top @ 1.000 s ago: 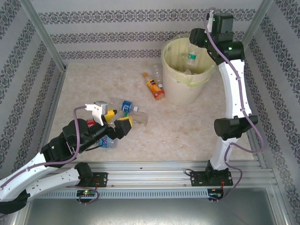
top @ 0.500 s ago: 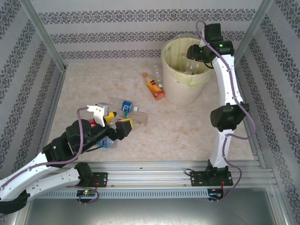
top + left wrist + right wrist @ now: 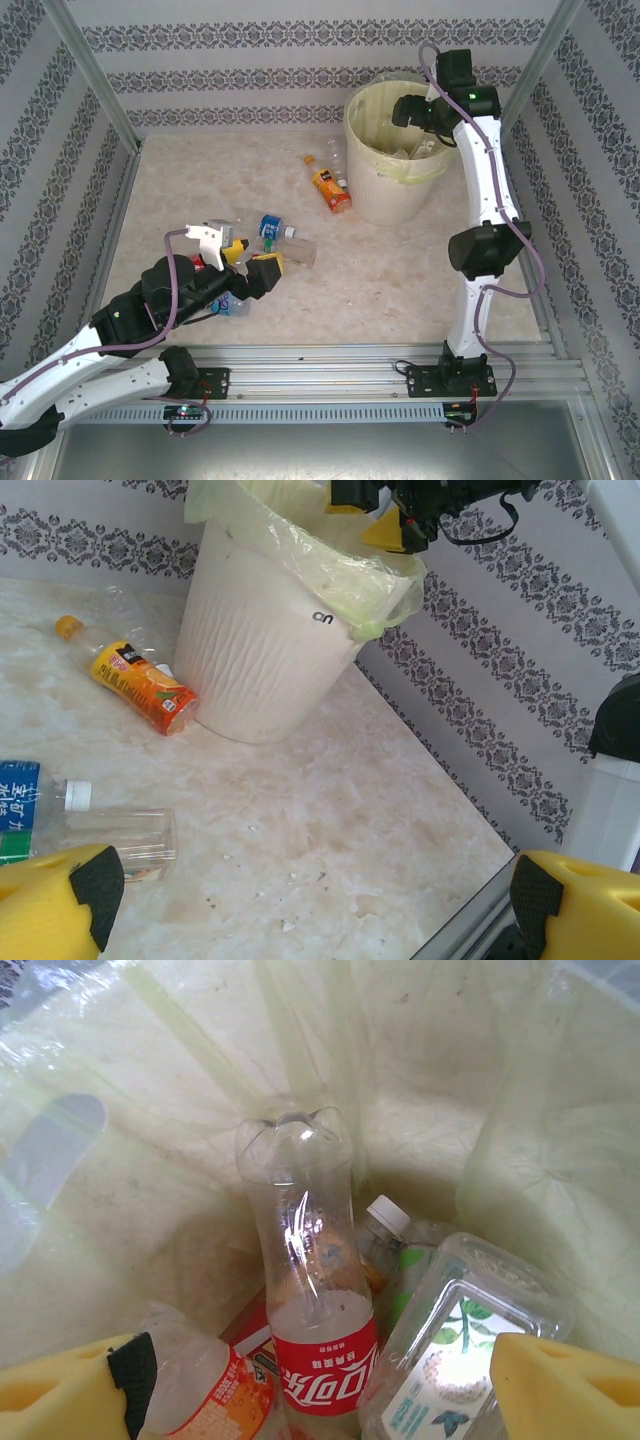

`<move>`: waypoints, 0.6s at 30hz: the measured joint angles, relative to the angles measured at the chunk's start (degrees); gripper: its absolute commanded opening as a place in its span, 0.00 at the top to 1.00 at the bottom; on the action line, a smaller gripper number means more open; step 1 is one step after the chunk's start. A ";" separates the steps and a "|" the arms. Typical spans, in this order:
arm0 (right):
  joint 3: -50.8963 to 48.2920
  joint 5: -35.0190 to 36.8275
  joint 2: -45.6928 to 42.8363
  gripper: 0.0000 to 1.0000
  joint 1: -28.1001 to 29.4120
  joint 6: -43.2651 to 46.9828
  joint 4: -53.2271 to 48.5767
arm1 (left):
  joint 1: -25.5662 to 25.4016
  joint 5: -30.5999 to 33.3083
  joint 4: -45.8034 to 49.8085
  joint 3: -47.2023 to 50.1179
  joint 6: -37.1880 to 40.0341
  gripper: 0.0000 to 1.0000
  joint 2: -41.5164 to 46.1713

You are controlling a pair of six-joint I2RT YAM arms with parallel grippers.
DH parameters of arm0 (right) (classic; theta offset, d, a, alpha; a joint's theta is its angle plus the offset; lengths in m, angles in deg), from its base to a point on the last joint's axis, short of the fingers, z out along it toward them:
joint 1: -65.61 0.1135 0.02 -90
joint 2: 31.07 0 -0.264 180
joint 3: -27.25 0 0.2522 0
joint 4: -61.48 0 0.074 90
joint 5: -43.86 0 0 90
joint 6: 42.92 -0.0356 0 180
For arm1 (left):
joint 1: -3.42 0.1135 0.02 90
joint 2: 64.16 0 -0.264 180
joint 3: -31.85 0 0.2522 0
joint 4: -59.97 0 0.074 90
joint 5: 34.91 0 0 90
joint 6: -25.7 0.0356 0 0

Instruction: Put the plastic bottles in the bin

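Right tool (image 3: 315,1365) hangs released over the bin (image 3: 385,195), red-labelled bottle (image 3: 310,1290) inside. Left tool (image 3: 312,890) gapes empty, well apart from it.

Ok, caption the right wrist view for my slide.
Right claw open over the bag-lined bin, a red-labelled bottle resting among other bottles inside.

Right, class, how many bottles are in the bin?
4: red-labelled bottle centre, orange-labelled bottle lower left, white-capped bottle behind, leaf-labelled bottle right. More may be hidden.
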 measured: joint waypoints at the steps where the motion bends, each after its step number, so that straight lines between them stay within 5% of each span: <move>1: -0.50 -0.02 -0.87 0.11 0.00 0.02 0.07 | 0.00 0.00 0.00 0.00 -0.20 0.00 -0.02; 8: -11.50 -1.60 -14.29 0.10 0.02 0.24 2.54 | 0.00 0.96 0.09 0.02 -1.84 0.00 -0.59; 18: -44.92 -4.85 -43.82 0.04 3.91 -0.46 13.51 | 1.25 3.43 2.25 -0.37 -6.58 0.00 -7.06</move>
